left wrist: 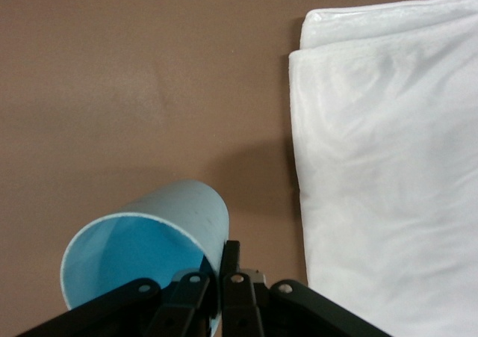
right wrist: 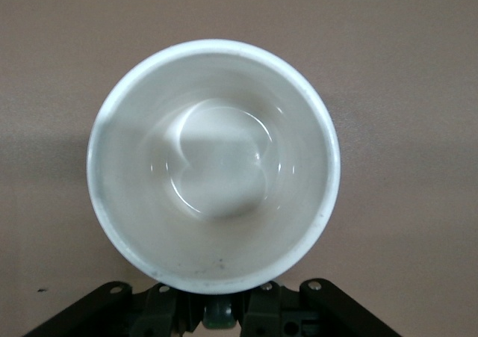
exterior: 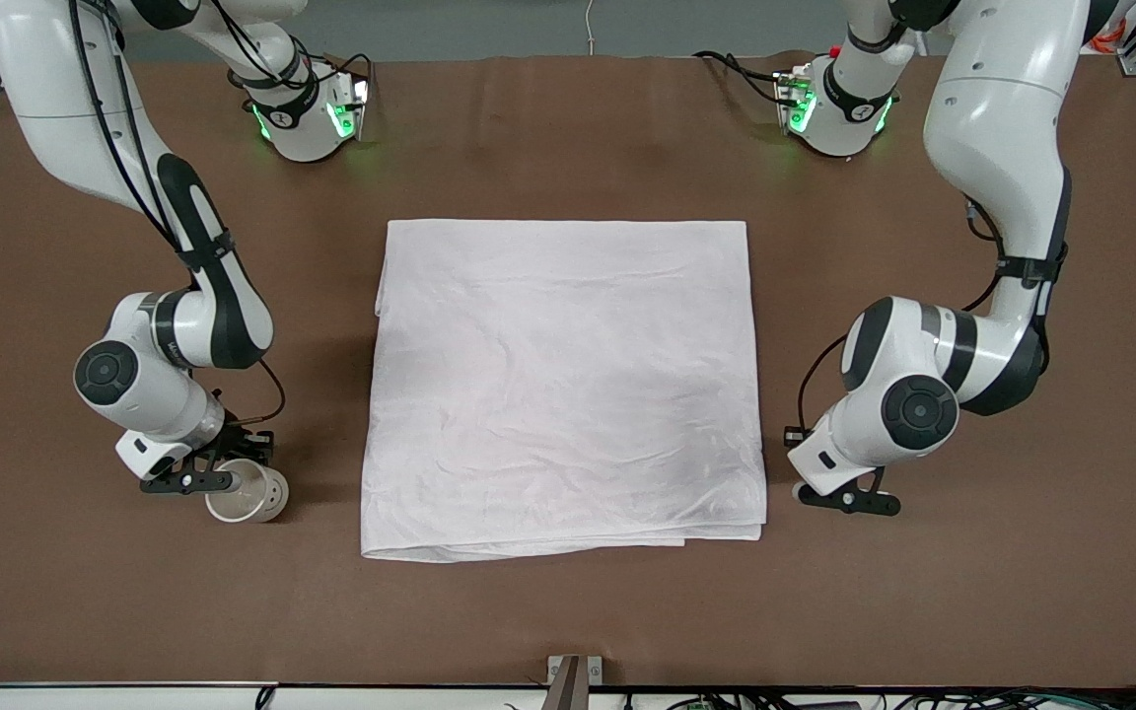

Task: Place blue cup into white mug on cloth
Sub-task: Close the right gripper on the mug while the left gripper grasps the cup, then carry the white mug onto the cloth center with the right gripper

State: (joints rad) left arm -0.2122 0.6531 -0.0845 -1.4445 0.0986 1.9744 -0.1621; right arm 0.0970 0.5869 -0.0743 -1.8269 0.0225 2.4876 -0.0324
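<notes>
1. On the brown tabletop [exterior: 568,138], the cloth [exterior: 564,387] lies spread between the two arms: white, wrinkled, folded double, roughly square.
2. White mug [exterior: 250,490]: off-white, cream inside, small dark dots on its side; it stands upright on the tabletop toward the right arm's end, off the cloth.
3. Right gripper [exterior: 223,481]: jaws closed on the mug's rim.
4. Blue cup [left wrist: 149,251]: light-blue outside, bright blue inside, handleless, tilted; it is beside the cloth's edge, toward the left arm's end.
5. Left gripper [exterior: 849,499]: jaws closed on the cup's wall.
</notes>
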